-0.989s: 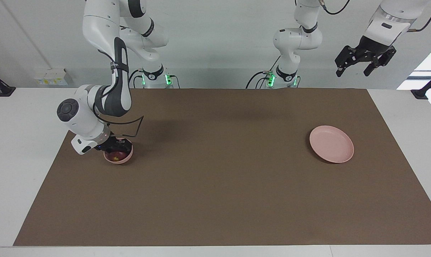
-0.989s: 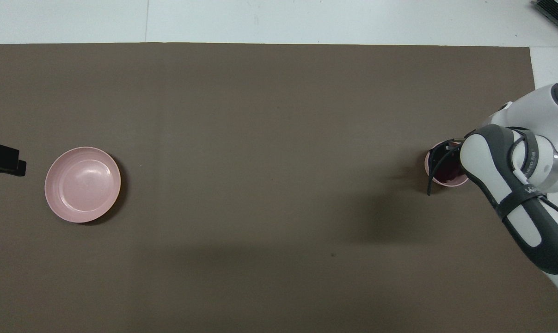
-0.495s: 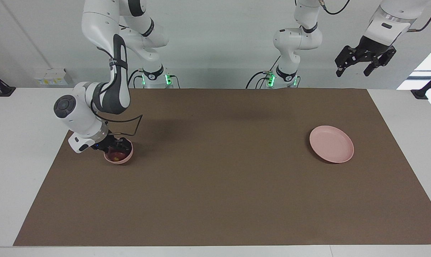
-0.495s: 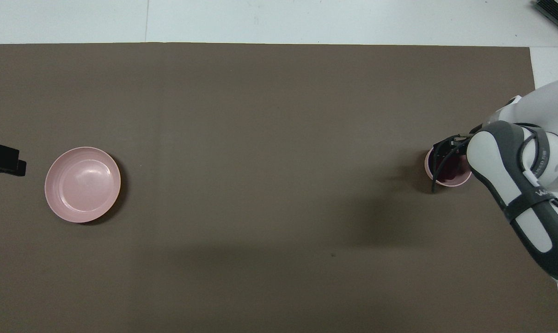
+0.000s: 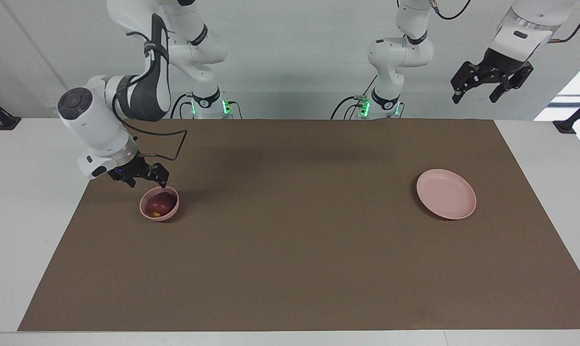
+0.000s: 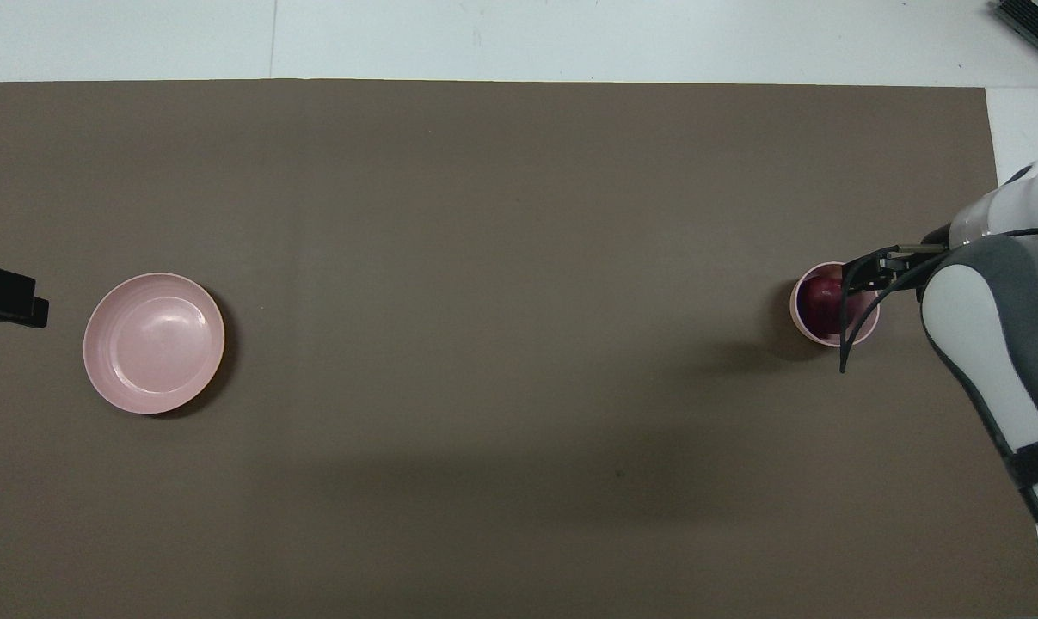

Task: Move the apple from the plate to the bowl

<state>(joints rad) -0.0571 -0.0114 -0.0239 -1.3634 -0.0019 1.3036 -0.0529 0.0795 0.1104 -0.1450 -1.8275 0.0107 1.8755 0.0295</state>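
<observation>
The dark red apple with its yellowish patch lies in the small deep pink bowl at the right arm's end of the table. It also shows in the overhead view, inside the bowl. My right gripper is open and empty, right above the bowl, clear of its rim; it also shows in the overhead view. The flat pink plate is empty at the left arm's end, as the overhead view also shows. My left gripper waits open, raised high.
A brown mat covers most of the white table. The bowl and the plate are the only things on it. A dark part of the left gripper shows at the overhead view's edge beside the plate.
My right gripper has risen out of the bowl, leaving the apple in the bowl. The left arm has not moved.
</observation>
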